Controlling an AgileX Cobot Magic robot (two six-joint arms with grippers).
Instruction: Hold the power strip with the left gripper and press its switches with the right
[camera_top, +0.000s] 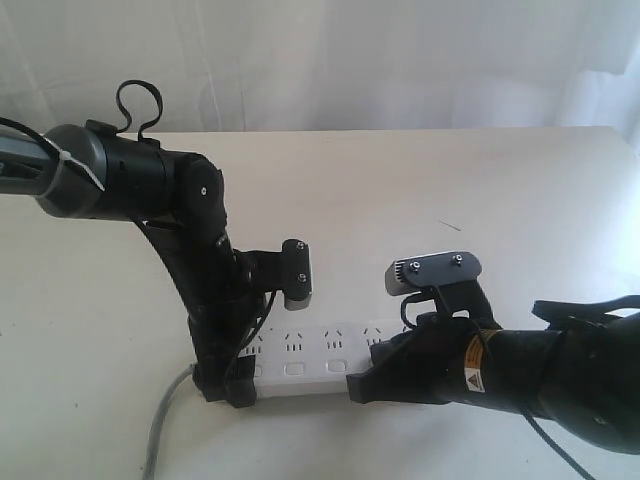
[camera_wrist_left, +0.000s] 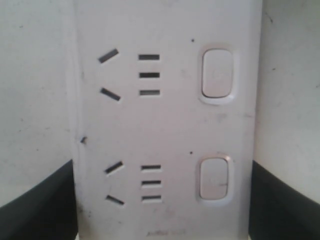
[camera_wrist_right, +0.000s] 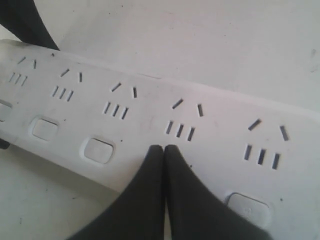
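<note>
The power strip (camera_top: 318, 362) lies across the lower middle of the exterior view on the table (camera_top: 450, 180), with its grey cord (camera_top: 163, 418) trailing off toward the lower left. My left gripper (camera_top: 228, 375) straddles the strip's left end. In the left wrist view its jaws sit against both long edges, so I judge it clamped on the strip. My right gripper (camera_wrist_right: 163, 150) has its fingers pressed together into one point, and the tips rest on the strip's face in the row of buttons.

The main risk is aim. One button (camera_wrist_right: 97, 150) shows just to the left of my tips and another (camera_wrist_right: 247, 207) at the lower right. The one between them is hidden under my fingers, so I cannot tell whether I am on it or on bare plastic.

If I push off-centre, the tips may skid toward the strip's near edge. I hold only one end, so a hard press far from that grip could tilt or swing the free end. The cord might also tug the strip askew.
</note>
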